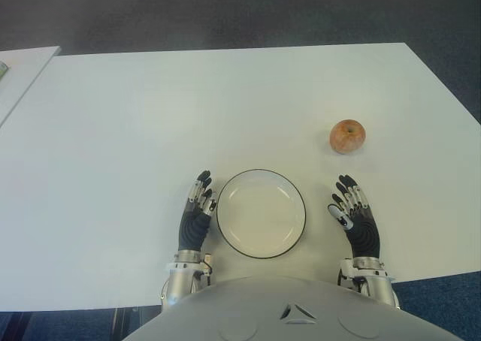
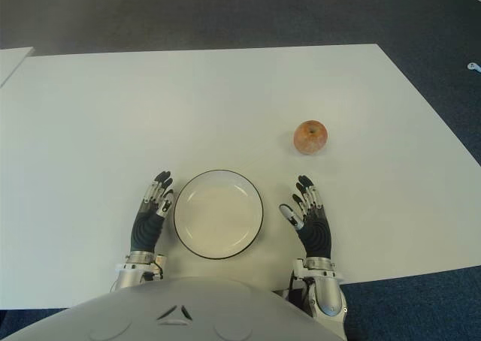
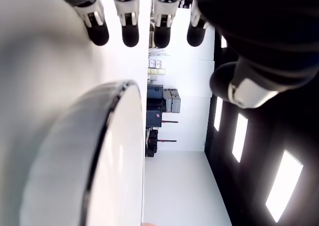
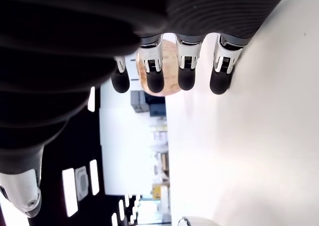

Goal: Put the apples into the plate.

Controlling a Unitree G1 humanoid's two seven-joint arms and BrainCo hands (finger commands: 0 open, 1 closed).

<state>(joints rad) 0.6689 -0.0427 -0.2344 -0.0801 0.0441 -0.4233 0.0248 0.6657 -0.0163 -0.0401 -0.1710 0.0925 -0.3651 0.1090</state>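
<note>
One red-yellow apple sits on the white table, to the right of and beyond the plate. The white plate with a dark rim lies near the table's front edge and holds nothing. My left hand shows just left of the plate with its fingers extended and nothing in them. On the plate's right is my right hand, fingers extended and holding nothing, pointing toward the apple, which lies a short way beyond the fingertips.
The white table stretches wide to the left and far side. A second white table's corner shows at the far left. Dark carpet lies beyond the table's edges.
</note>
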